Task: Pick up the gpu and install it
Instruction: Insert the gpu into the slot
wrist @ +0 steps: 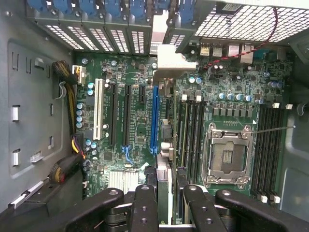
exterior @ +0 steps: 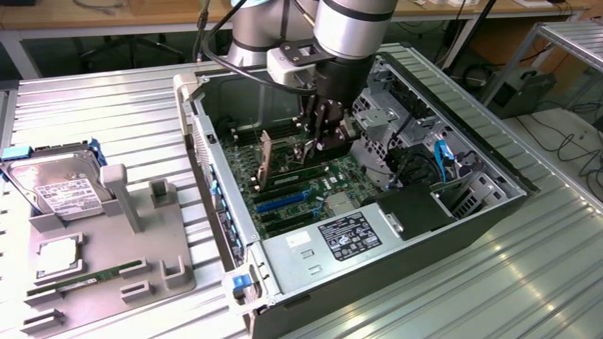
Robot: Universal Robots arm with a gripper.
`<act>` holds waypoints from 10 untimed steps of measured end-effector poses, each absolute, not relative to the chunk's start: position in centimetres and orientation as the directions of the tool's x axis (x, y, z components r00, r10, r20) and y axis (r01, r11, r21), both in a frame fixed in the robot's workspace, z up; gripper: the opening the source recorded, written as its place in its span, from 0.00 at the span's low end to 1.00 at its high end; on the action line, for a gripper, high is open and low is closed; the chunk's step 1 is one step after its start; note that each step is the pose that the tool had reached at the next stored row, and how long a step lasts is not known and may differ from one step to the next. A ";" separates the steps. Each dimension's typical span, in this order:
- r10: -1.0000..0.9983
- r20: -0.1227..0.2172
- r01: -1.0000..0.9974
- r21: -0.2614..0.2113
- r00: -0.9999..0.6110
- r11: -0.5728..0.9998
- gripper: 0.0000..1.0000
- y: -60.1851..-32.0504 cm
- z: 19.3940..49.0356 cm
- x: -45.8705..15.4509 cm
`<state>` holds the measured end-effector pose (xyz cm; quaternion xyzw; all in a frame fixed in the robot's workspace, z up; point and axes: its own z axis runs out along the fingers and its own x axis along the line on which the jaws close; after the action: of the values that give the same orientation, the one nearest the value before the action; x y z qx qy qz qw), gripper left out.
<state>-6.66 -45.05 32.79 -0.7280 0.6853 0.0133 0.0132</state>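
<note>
We see the gripper low inside the open computer case, which lies on its side on the ribbed metal table. The gripper is clenched on the gpu. In the wrist view its black fingers stand on both sides of the card's upper edge, and the card passes between them.

The gpu stands on its edge over the motherboard. In the exterior view it lies at about 8 o'clock from the gripper and runs toward the rear wall of the case. In the wrist view the card lies between the long blue slot and the black memory slots, and the open CPU socket is just beyond those. We cannot tell whether the card already sits fully in its slot.

At about 5 o'clock from the gripper, in the exterior view, the power supply with its label fills one end of the case. Well apart, at about 9 o'clock from the case, a grey holder carries a silver hard drive and a slim green RAM stick
</note>
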 end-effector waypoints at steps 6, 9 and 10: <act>-0.997 -0.038 -0.998 -0.001 0.060 -0.060 0.26 -45.3 31.8 -6.8; -0.997 -0.038 -0.998 -0.001 0.060 -0.060 0.26 -45.5 31.3 -6.9; -0.997 -0.037 -0.998 -0.001 0.060 -0.060 0.26 -45.5 31.3 -7.0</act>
<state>-6.98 -45.48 31.30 -0.7280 0.6853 0.0133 0.0131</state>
